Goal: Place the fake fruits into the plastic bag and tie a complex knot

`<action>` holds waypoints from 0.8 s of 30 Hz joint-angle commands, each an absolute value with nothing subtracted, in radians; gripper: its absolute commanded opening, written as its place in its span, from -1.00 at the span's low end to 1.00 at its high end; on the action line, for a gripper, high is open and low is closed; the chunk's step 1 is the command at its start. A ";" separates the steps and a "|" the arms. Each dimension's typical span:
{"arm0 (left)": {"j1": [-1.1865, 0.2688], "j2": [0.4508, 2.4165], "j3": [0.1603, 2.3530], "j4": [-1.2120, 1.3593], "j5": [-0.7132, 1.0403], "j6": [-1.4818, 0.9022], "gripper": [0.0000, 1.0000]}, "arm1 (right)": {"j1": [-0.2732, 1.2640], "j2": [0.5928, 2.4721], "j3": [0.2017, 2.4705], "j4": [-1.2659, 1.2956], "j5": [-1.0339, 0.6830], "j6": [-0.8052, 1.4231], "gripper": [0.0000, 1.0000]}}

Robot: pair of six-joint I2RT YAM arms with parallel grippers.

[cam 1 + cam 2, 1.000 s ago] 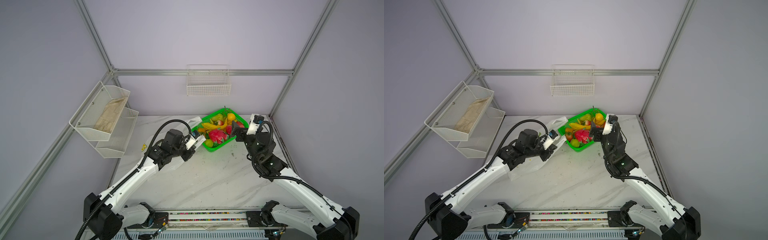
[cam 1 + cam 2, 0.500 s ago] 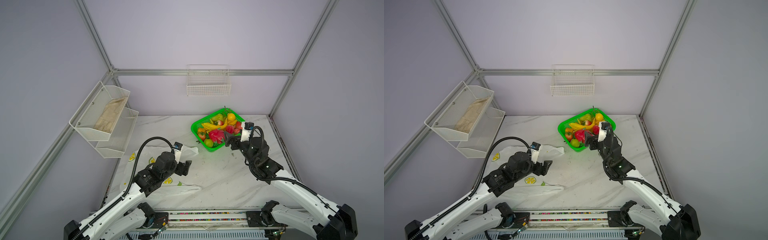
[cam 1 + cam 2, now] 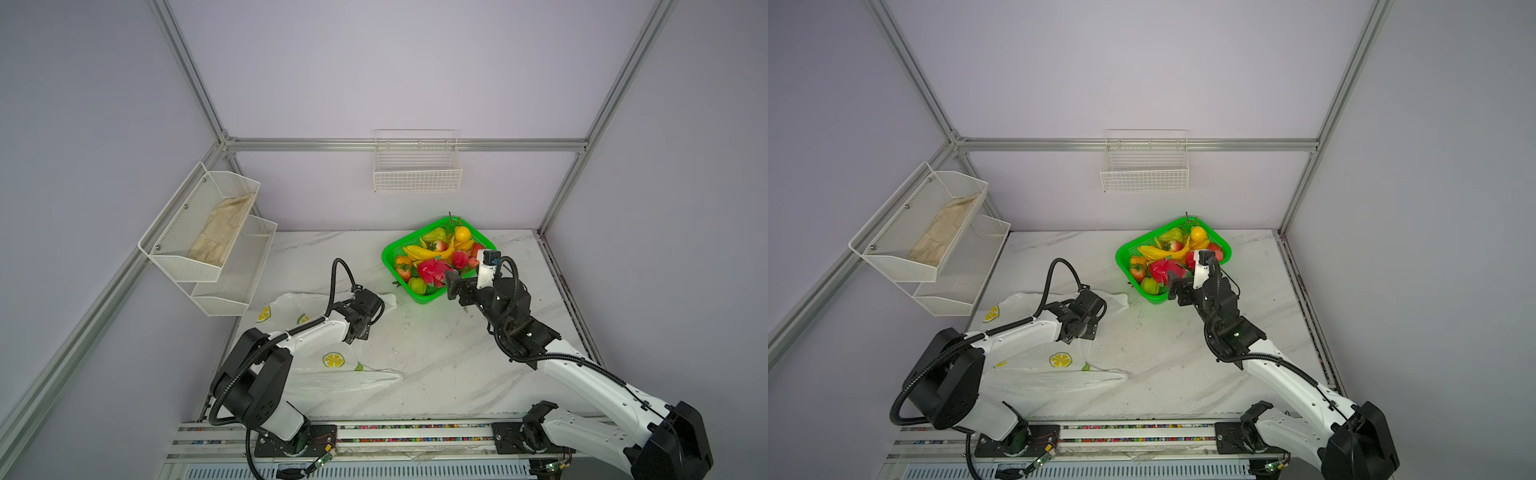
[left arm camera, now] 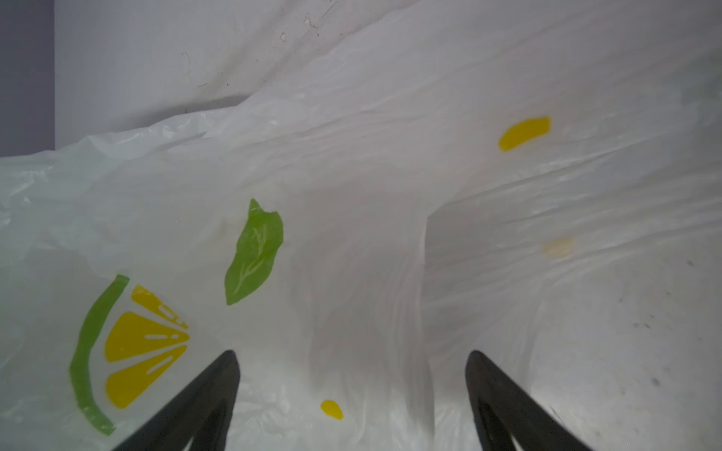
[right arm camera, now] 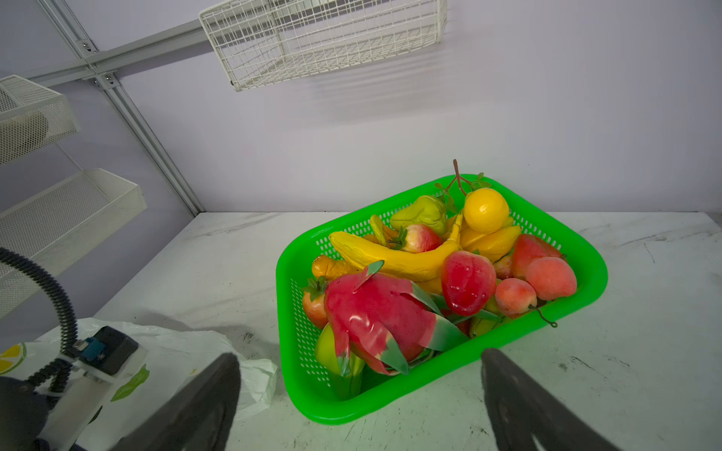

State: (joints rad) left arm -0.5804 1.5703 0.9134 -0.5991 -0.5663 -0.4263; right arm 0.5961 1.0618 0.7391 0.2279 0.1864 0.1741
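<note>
Lying slack and almost flat on the marble table (image 3: 449,357) toward eight o'clock in both top views, the plastic bag (image 3: 328,378) has dropped out of the left gripper (image 4: 351,353), which a second ago held it raised beside the green mesh basket (image 3: 388,254); that gripper now hovers just over the film, jaws wide apart with nothing between them. I judge the bag's mouth must be found and lifted again before loading can start. All the fake fruits (image 5: 429,269) sit heaped in the basket at one o'clock, none bagged yet. The right gripper (image 5: 359,355) has come down a little toward the basket's near corner, jaws fully spread and empty, the pink dragon fruit (image 5: 375,312) nearest it. A white wall rack (image 3: 208,257) holding a beige cloth (image 3: 220,232) at ten o'clock and a wire basket (image 3: 417,174) at twelve hang well clear; only the bag's collapsed, overlapping layers look like an obstacle
</note>
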 commanded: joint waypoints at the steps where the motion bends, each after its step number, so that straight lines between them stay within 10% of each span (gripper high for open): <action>1: -0.568 1.608 1.005 -0.557 -0.580 -0.428 0.71 | 0.599 1.059 0.730 0.258 0.179 0.167 0.95; 12: -0.555 1.641 0.953 -0.551 -0.570 -0.446 0.07 | 0.598 1.056 0.712 0.257 0.195 0.170 0.95; 20: -0.551 1.574 0.972 -0.506 -0.464 -0.423 -1.00 | 0.599 1.088 0.705 0.241 0.208 0.148 0.95; 24: -0.508 1.361 0.910 -0.392 -0.211 -0.452 -1.00 | 0.601 1.104 0.672 0.247 -0.002 0.094 0.89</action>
